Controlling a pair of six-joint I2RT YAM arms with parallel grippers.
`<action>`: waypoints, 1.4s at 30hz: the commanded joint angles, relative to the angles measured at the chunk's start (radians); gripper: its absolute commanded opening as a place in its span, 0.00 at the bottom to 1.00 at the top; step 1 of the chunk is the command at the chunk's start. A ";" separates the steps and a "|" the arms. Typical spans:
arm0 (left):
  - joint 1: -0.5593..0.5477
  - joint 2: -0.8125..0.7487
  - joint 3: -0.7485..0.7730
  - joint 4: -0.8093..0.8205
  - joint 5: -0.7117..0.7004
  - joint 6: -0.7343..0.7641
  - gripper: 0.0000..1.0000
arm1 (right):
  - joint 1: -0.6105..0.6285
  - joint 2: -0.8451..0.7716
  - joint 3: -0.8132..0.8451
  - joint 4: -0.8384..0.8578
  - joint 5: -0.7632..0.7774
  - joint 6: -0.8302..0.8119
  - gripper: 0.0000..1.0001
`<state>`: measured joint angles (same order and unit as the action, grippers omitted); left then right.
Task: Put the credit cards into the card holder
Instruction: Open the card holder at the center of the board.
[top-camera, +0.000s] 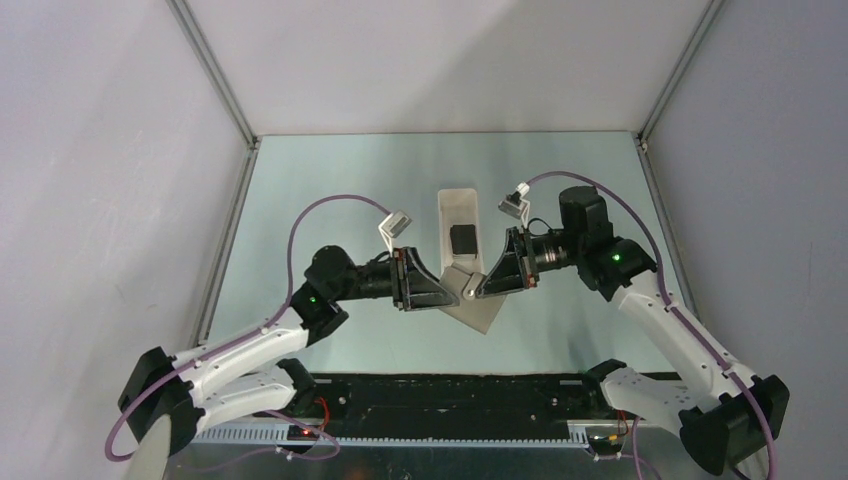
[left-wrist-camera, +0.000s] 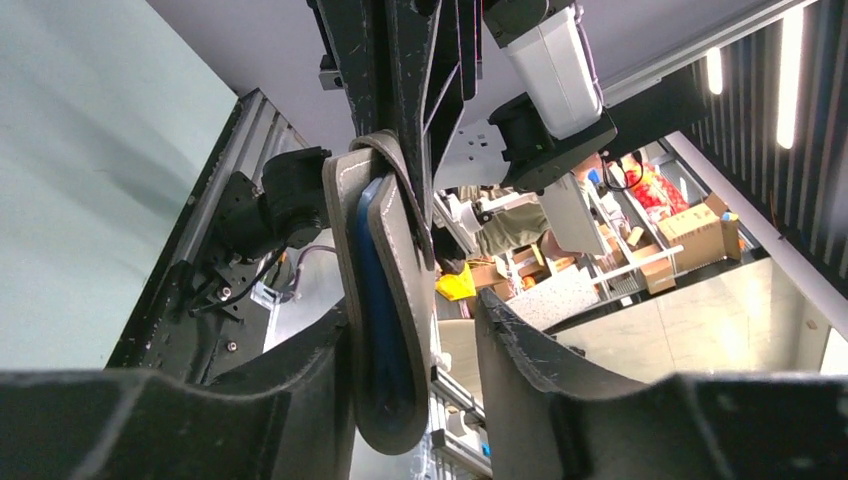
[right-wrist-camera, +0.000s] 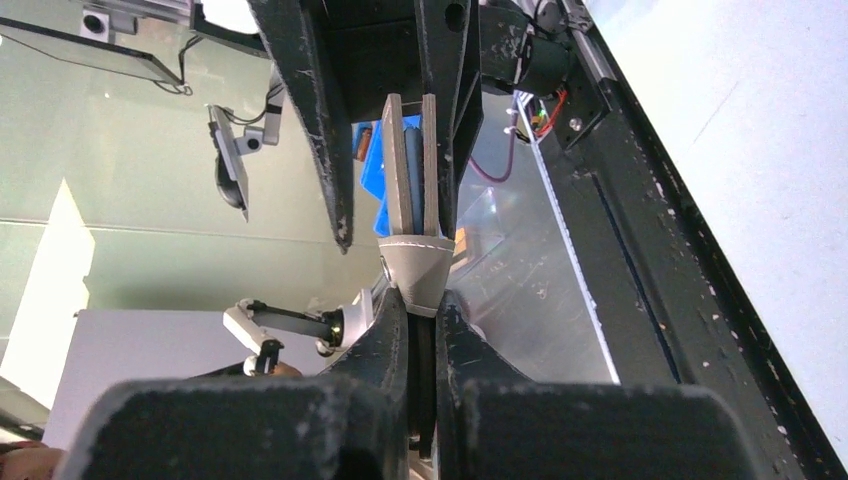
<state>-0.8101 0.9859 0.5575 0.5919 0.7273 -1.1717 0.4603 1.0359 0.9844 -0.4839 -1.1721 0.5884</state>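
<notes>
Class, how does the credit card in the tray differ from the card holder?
The credit card is black; the card holder is grey-brown. The credit card lies flat in the white tray; the card holder is pinched in the right gripper. The credit card looks smaller than the card holder. Both are flat.

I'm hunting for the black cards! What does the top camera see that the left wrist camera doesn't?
Only the top view shows the white tray with a black credit card lying in it. Only the left wrist view shows the blue inside of the card holder, seen edge-on, with a gap beside one finger of the left gripper. Both show the card holder between the two grippers, the right gripper pinching it and the left gripper's fingers around it.
</notes>
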 joint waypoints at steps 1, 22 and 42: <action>-0.001 -0.027 0.000 0.059 0.057 -0.027 0.34 | 0.008 0.008 0.043 0.116 0.011 0.066 0.00; -0.001 -0.019 0.040 -0.310 -0.188 -0.134 0.00 | 0.278 -0.094 0.232 -0.311 0.987 -0.327 0.99; -0.009 -0.041 0.089 -0.444 -0.177 -0.194 0.00 | 0.688 0.086 0.274 -0.369 1.578 -0.372 0.75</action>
<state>-0.8089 0.9726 0.5877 0.1223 0.5255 -1.3457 1.1454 1.1095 1.2247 -0.8356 0.2699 0.2089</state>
